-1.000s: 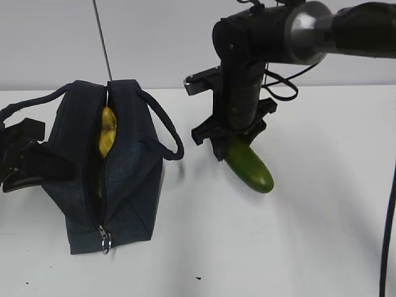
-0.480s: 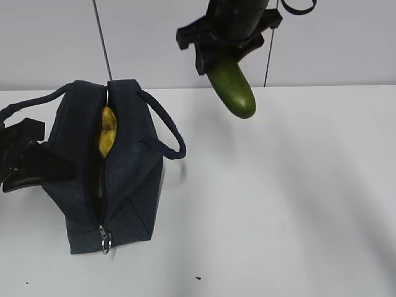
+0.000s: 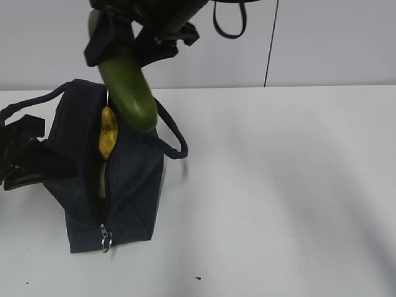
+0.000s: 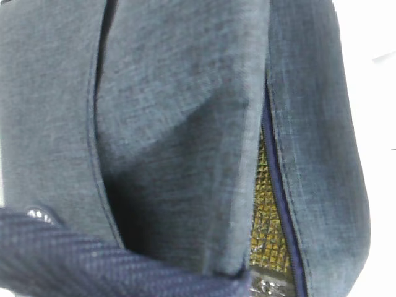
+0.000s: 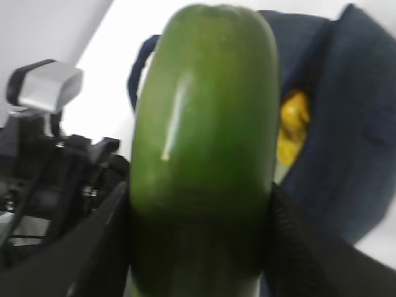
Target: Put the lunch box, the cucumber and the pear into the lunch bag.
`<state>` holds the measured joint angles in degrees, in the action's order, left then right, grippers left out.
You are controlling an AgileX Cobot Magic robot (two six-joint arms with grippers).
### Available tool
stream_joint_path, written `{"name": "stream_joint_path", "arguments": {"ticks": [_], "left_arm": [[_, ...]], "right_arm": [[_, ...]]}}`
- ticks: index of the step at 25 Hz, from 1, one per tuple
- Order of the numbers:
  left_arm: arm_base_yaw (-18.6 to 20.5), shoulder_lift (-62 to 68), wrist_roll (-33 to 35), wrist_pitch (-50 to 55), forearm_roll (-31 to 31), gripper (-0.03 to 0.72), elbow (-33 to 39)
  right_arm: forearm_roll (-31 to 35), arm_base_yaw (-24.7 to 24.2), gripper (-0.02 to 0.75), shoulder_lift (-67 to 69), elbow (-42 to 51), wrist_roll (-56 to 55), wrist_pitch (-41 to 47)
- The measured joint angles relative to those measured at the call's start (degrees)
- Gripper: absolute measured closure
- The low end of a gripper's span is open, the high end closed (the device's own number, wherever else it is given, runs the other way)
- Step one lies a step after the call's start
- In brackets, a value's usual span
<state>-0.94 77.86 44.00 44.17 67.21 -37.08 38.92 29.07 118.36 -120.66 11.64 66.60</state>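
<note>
Lunch bag [image 3: 133, 185], a boxy dark navy fabric bag with padded loop handles, is standing on the white table [image 3: 278, 198] with its top zipper slit facing up and gaping, so that items can be lowered in from above. The left gripper [image 3: 25, 162] (a black assembly at the bag's left side) is sitting closed against the bag, apparently pinching fabric or a handle there to keep the opening spread and the bag steady; its wrist view is filled by navy cloth, and what exactly it is clamping cannot be told. The right arm is reaching in from the top of the exterior view across the middle, its wrist angled downward and to the left. The right gripper [image 3: 133, 40] is gripping the long, smooth, dark green cucumber [image 3: 127, 83] by its upper portion, the free rounded end pointing down just over the slit. The lumpy yellow pear [image 3: 107, 137] is showing inside the opening, beside the cucumber's tip. The small metal ring pull [image 3: 105, 242] is hanging at the near end. The lunch box is partly visible inside the opening, below the pear.
</note>
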Motion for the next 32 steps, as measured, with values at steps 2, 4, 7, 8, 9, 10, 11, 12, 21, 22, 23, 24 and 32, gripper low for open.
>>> {"name": "stream_joint_path", "arguments": {"ticks": [2, 4, 7, 8, 9, 10, 11, 12, 21, 22, 23, 24, 32], "left_arm": [[0.0, 0.0, 0.0, 0.0, 0.3, 0.707, 0.0], [0.0, 0.0, 0.0, 0.0, 0.5, 0.707, 0.0], [0.0, 0.0, 0.0, -0.2, 0.9, 0.707, 0.0], [0.0, 0.1, 0.0, -0.2, 1.2, 0.707, 0.0], [0.0, 0.0, 0.0, -0.2, 1.5, 0.707, 0.0], [0.0, 0.1, 0.0, -0.2, 1.8, 0.707, 0.0], [0.0, 0.1, 0.0, -0.3, 2.3, 0.707, 0.0], [0.0, 0.1, 0.0, -0.4, 2.7, 0.707, 0.0], [0.0, 0.1, 0.1, -1.2, 6.5, 0.707, 0.0], [0.0, 0.1, 0.2, -1.3, 6.7, 0.707, 0.0], [0.0, 0.1, 0.2, -1.3, 6.8, 0.707, 0.0], [0.0, 0.1, 0.2, -1.3, 6.8, 0.707, 0.0], [0.0, 0.1, 0.4, -1.5, 6.9, 0.707, 0.0]], "right_arm": [[5.0, 0.4, 0.311, 1.7, 0.0, 2.0, -0.5], [8.0, 0.5, 0.311, 3.5, 0.0, 3.2, -1.1], [8.5, 0.6, 0.311, 6.0, 0.0, 3.7, -2.5], [8.7, 0.6, 0.311, 6.9, 0.0, 3.7, -3.4], [8.9, 0.6, 0.311, 7.5, 0.0, 3.7, -4.1], [9.0, 0.6, 0.311, 8.3, 0.0, 3.7, -5.1], [9.0, 0.6, 0.311, 9.0, 0.0, 3.7, -5.8], [9.0, 0.6, 0.311, 9.5, 0.0, 3.6, -6.5], [6.4, 0.6, 0.286, 12.6, -0.1, 2.9, -10.1], [5.8, 0.6, 0.277, 12.8, -0.1, 2.9, -9.9], [5.3, 0.6, 0.264, 13.0, -0.1, 2.9, -9.8], [5.0, 0.6, 0.248, 13.1, -0.1, 2.9, -9.5], [5.1, 0.6, 0.178, 13.1, -0.1, 2.9, -6.4]]}}
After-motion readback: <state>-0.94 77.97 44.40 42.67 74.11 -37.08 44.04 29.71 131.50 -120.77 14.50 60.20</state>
